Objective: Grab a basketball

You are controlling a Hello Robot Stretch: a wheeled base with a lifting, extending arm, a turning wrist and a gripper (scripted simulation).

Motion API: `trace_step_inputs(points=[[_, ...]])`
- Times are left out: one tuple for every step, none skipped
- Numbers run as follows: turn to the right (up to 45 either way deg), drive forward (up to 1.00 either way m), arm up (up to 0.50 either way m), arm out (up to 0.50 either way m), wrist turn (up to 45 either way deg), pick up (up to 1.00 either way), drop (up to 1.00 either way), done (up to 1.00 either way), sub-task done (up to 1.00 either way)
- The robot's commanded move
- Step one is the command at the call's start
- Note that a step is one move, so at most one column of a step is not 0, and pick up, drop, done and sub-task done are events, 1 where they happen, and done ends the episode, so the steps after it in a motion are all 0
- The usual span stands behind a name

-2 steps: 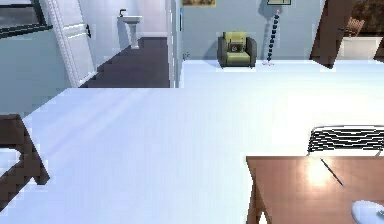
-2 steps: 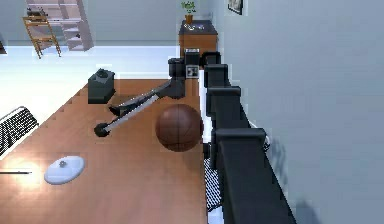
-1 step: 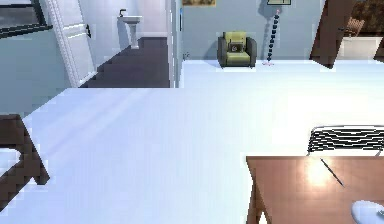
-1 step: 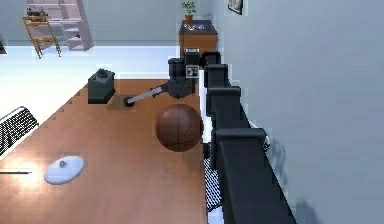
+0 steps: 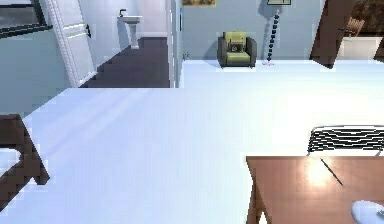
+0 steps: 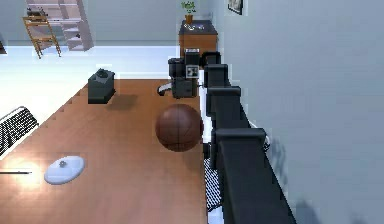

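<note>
Near the long edge of the brown wooden desk (image 6: 110, 150), in the arm side view, is the round reddish-brown basketball (image 6: 180, 128). Just above it in the picture is the dark hand (image 6: 168, 90). Whether its fingers are spread or pressed together, or hold anything, cannot be told. A dark box (image 6: 100, 86) stands on the desk farther left.

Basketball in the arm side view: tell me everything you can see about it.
The basketball is a round, dark reddish-brown ball with a dull, matte surface. It looks whole and appears to rest on the wooden table near the table's edge, beside the robot's dark arm. Whether ball and arm touch cannot be told.
</note>
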Motion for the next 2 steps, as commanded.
trace_step_inputs(points=[[0.0, 0.00, -0.22, 0.00, 0.0, 0.00, 0.00, 0.00, 0.00], [0.0, 0.00, 0.00, 0.00, 0.0, 1.00, 0.00, 0.00, 0.00]])
